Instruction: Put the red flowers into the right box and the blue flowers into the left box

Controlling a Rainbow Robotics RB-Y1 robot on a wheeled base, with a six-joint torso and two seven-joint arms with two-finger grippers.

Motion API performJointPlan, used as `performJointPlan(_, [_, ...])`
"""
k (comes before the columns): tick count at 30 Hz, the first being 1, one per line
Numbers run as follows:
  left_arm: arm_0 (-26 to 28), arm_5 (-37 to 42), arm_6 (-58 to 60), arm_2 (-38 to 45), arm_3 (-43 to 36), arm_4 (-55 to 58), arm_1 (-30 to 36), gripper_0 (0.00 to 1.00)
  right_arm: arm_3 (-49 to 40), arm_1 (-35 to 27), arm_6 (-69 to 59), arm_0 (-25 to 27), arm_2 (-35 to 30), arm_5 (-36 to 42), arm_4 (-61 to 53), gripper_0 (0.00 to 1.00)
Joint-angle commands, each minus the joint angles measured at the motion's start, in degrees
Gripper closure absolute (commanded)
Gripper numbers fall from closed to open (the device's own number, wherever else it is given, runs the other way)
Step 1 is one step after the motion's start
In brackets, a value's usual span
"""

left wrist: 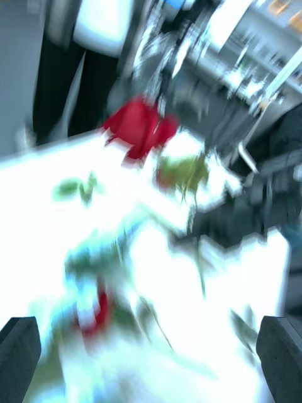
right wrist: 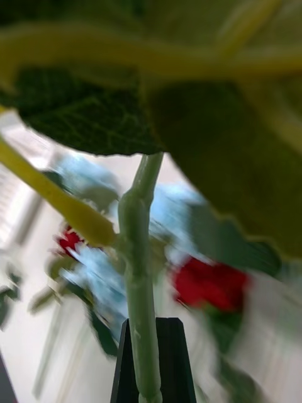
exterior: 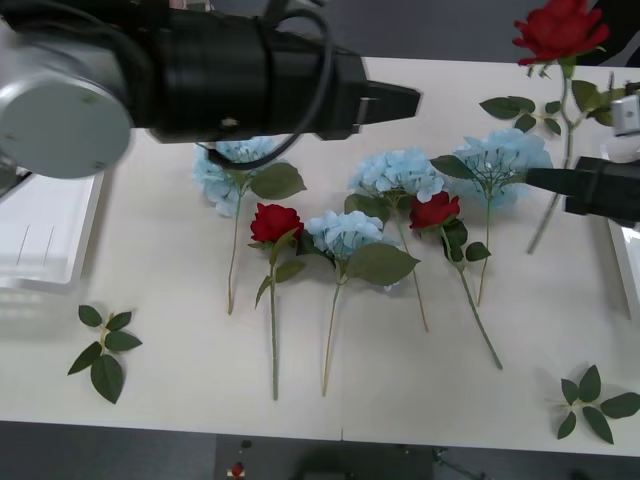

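I had the right claw (exterior: 535, 180) clamped on the thin green plastic stem of a rose (exterior: 560, 30), bloom up and stem near upright at the bench's (exterior: 180, 340) right edge, with the right box (exterior: 630, 265) just beside and below it, so I judged a short carry right would do. The left claw (exterior: 410, 100), fingers apart, hung over the fluffy blue flowers (exterior: 400, 172); the left box (exterior: 45, 230) sat at far left.
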Motion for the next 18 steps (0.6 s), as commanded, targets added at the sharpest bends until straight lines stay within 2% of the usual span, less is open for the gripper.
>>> performJointPlan(1, [6.1, 13.1, 0.8, 8.2, -1.4, 6.9, 9.7, 0.00, 8.1, -11.1, -6.2, 2.1, -0.4, 3.6, -0.7, 1.00])
performJointPlan(4, [11.8, 17.1, 0.8, 9.8, 4.4, 9.4, 11.8, 0.00, 15.6, -16.6, -8.6, 2.2, -0.4, 5.5, 2.7, 1.00])
performJointPlan(7, [13.9, 17.5, 0.3, 9.1, 10.2, 9.1, 11.0, 0.00, 20.5, -19.5, -11.3, 2.2, -0.1, 4.6, 7.4, 1.00])
performJointPlan(11, [11.9, 17.5, 0.2, 5.5, 18.9, 4.4, 6.9, 0.00, 24.8, -20.1, -13.1, 2.1, 0.2, 1.5, 12.8, 1.00])
performJointPlan(18, [5.3, 17.3, -0.4, -1.1, 33.1, -4.3, -1.1, 0.00, 25.7, -16.0, -20.5, 0.9, 2.1, -7.8, 20.4, 1.00])
